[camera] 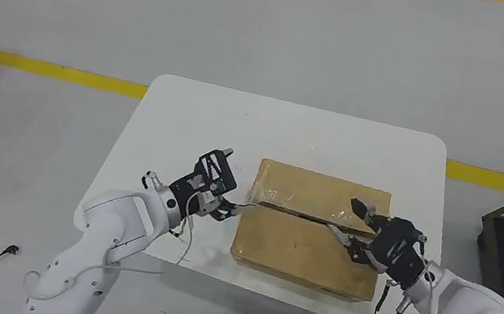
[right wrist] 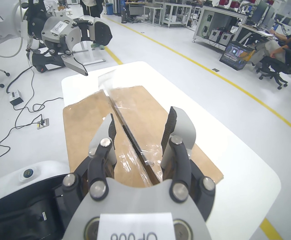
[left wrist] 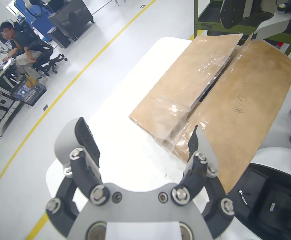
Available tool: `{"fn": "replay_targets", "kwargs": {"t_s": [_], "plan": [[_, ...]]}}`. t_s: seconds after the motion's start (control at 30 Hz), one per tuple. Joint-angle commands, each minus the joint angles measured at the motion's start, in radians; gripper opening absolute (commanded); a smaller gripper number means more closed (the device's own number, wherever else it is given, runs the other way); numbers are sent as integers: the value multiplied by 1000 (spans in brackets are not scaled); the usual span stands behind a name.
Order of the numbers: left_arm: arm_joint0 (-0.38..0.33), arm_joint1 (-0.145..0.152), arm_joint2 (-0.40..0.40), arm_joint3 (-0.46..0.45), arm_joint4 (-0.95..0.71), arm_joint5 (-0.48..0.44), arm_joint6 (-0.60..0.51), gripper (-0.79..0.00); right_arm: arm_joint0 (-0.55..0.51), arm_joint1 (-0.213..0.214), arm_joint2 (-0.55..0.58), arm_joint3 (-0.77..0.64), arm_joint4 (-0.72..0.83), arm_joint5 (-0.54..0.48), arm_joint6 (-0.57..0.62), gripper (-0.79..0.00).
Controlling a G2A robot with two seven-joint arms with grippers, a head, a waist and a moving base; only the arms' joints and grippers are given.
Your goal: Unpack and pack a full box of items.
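The box (camera: pixel 311 226) is sitting pretty much in the middle of the white worktop (camera: pixel 198 117). Its top flaps are down, but there's a thin dark gap along the centre seam, with wrinkly clear tape (right wrist: pixel 136 150) over it. The left gripper (left wrist: pixel 137 127) is at the box's left end with its fingers spread wide. One fingertip is right by the taped edge where the seam ends and the other is out over bare worktop. I honestly can't tell if it's touching the cardboard. The right gripper (right wrist: pixel 142 113) is at the opposite end, low over the lid. Its fingers are apart too, one on each side of the seam. There's a yellow floor line (camera: pixel 44 70) beyond the worktop.
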Motion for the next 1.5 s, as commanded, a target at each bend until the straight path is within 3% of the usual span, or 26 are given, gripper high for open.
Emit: {"fn": "replay_targets", "kwargs": {"t_s": [0.0,0.13,0.27,0.57,1.1,1.23,1.3,1.4,1.47], "plan": [[10,2,-7,-2,-25,4,-11,0,8,1,-7,8,-25,0,-11,-286],[20,5,-9,-1,-63,6,-33,0,5,-2,8,72,31,89,-4,-277],[25,7,-4,12,-98,10,-45,0,8,-2,35,122,170,170,94,-314],[17,13,23,32,-146,-31,-86,0,14,0,6,171,348,184,239,-376],[-17,20,66,85,-207,-19,-129,0,62,0,-71,206,376,266,309,-437],[-20,24,66,88,-214,-20,-134,0,91,0,-100,210,363,269,327,-520],[-20,25,68,87,-218,-17,-136,0,102,0,-110,215,354,269,333,-600],[-20,27,70,84,-224,-13,-140,0,114,0,-121,224,347,275,333,-785],[-20,29,72,82,-226,-11,-142,0,120,0,-128,229,349,277,330,-785]]}}
